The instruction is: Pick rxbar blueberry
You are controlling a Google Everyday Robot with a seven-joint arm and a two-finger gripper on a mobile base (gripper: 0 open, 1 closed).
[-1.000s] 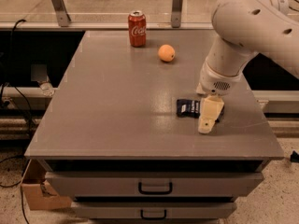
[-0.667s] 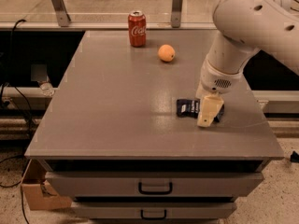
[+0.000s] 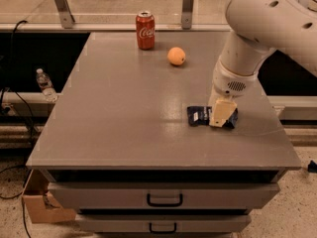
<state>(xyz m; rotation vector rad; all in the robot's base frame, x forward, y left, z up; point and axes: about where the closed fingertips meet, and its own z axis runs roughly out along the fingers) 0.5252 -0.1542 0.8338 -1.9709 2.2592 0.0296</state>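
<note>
Jaws have closed over the rxbar blueberry [image 3: 198, 116].

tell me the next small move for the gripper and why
Probably take hold of the rxbar blueberry and raise it slightly, straight up. The gripper sits low over the bar's right half, and the bar lies flat on the table, not yet lifted. The soda can and orange stand far back, clear of a vertical lift.
</note>
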